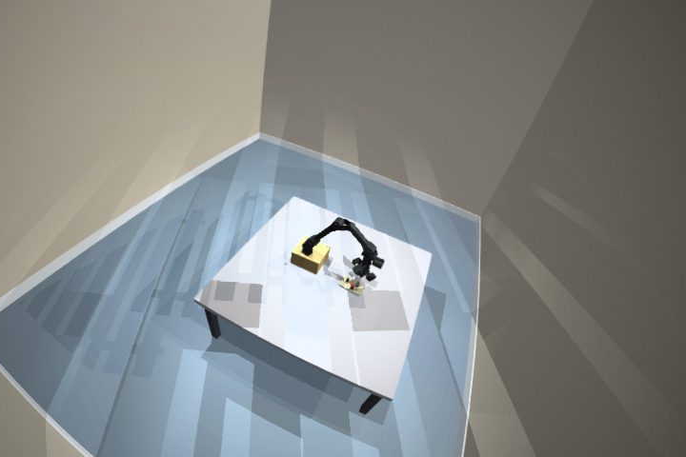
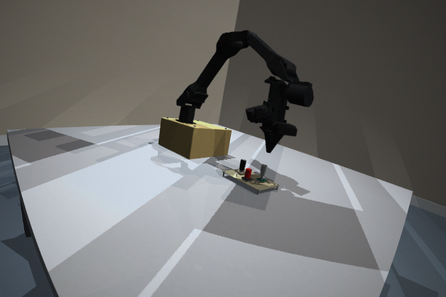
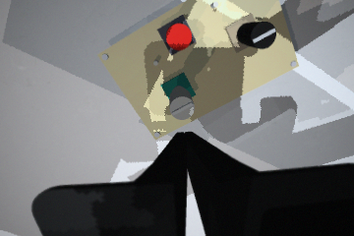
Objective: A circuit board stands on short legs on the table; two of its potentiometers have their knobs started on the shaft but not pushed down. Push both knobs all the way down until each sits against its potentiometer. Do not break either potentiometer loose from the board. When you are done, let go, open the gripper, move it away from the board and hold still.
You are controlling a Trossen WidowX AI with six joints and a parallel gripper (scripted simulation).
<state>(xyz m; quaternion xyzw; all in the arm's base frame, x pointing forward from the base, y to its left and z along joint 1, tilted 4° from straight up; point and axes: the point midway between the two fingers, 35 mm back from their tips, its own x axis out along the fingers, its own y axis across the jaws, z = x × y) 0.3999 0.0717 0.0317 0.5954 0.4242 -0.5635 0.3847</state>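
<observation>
The circuit board (image 1: 356, 291) (image 2: 258, 191) (image 3: 268, 69) stands on short legs on the table. A grey knob (image 2: 263, 170) (image 3: 182, 107) stands over a teal potentiometer, with a narrower piece showing below it. A red knob (image 1: 353, 287) (image 2: 248, 173) (image 3: 179, 36) sits low on a dark base. A black knob (image 2: 243, 164) (image 3: 265, 35) stands upright over a pale base; I cannot tell whether it touches. My gripper (image 2: 269, 151) (image 3: 184, 140) is shut and empty, fingertips together, above the board. In the wrist view its tips show just below the grey knob.
The arm's yellow base box (image 1: 306, 263) (image 2: 209, 142) stands on the table (image 1: 300, 328) (image 2: 125, 245) behind and left of the board. Small parts stand between the knobs on the board. Hard shadows cross the board and the table.
</observation>
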